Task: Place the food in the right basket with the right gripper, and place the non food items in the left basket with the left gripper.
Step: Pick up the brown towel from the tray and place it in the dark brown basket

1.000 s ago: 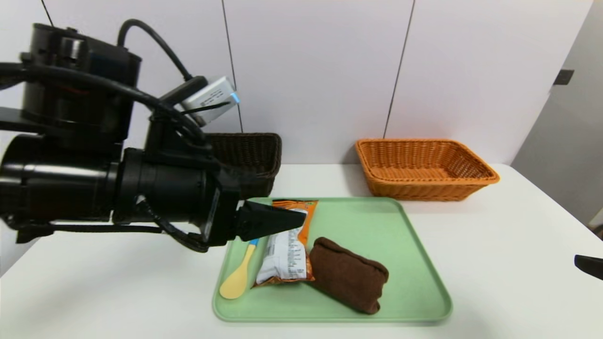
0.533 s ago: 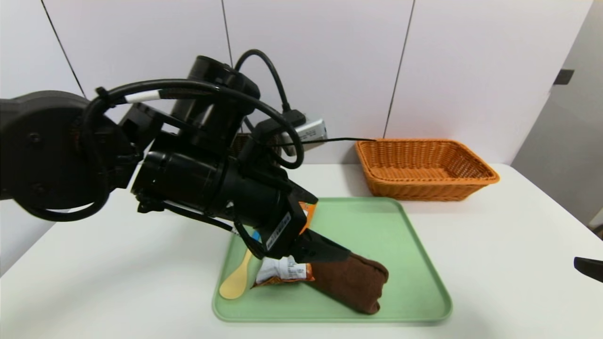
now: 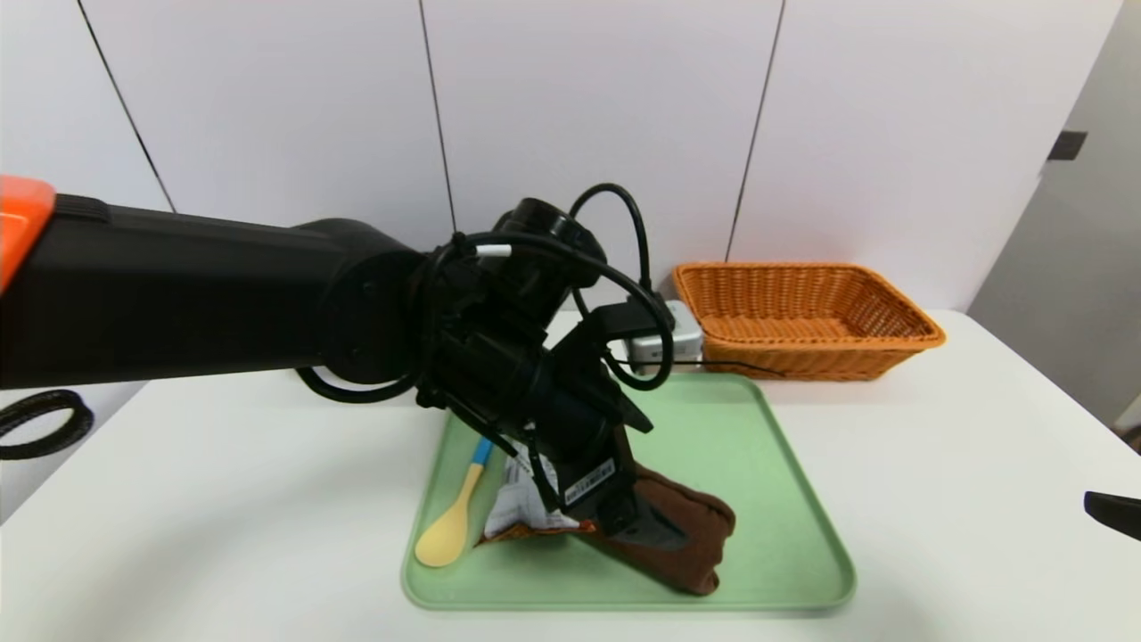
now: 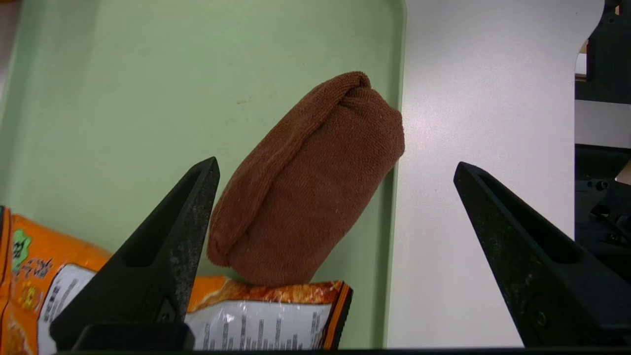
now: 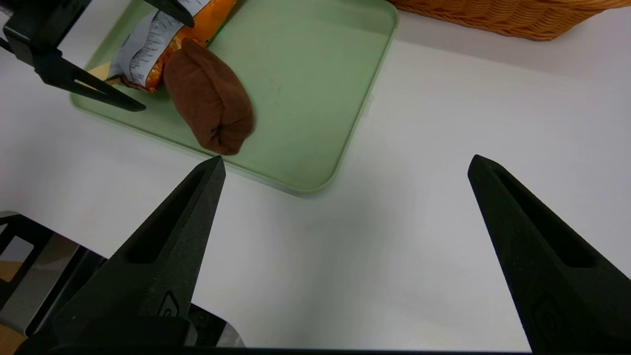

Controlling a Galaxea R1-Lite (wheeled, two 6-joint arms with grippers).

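Hovering wide open over the brown cloth (image 4: pixel 305 182), the left end effector (image 4: pixel 335 172) nears it.

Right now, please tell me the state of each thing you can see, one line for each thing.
left gripper: open, over the brown cloth, holding nothing.
right gripper: open, empty, parked over bare table.
brown cloth: folded, lying on the tray, one end against the snack packet.
snack packet: flat on the tray, print side up.
spoon: lying on the tray.
tray: flat on the table.
orange basket: upright, empty.
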